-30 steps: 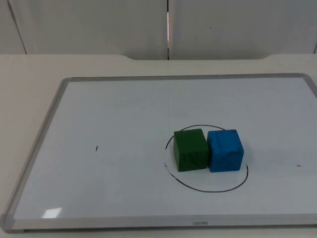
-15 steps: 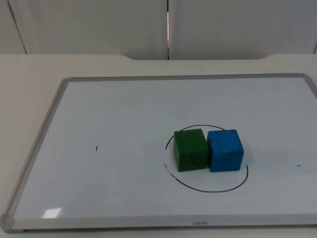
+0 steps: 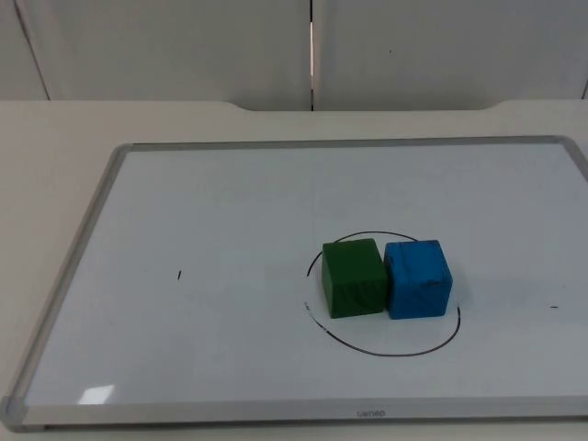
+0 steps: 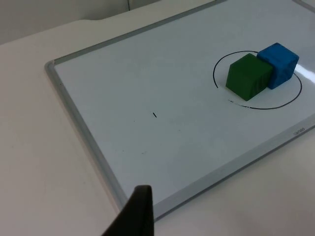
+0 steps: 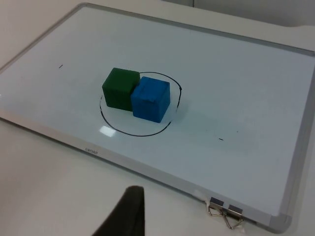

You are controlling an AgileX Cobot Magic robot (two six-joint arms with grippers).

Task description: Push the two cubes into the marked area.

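1. White surface (image 3: 55, 129) carried a large whiteboard (image 3: 230, 211) with a silver frame, lying flat below the grey partition wall (image 3: 184, 46).
2. Black marker formed a hand-drawn circle (image 3: 386, 352) on the whiteboard, toward its near right part in the top view; this was the marked area.
3. Green cube (image 3: 354, 278) sat inside the circle on its left side, its outer edge close to the line.
4. Blue cube (image 3: 419, 278) sat inside the circle on the right, its face touching the green cube, its far right edge close to the line.
5. Left gripper (image 4: 138, 216) hung over the bare surface just off the whiteboard's near edge, well apart from both cubes; whether its fingers were spread or pressed together could not be told.
6. Right gripper (image 5: 129, 212) hung likewise off the near edge, apart from the cubes, near two metal binder clips (image 5: 225, 214) at the frame; its fingers' state could not be told either.
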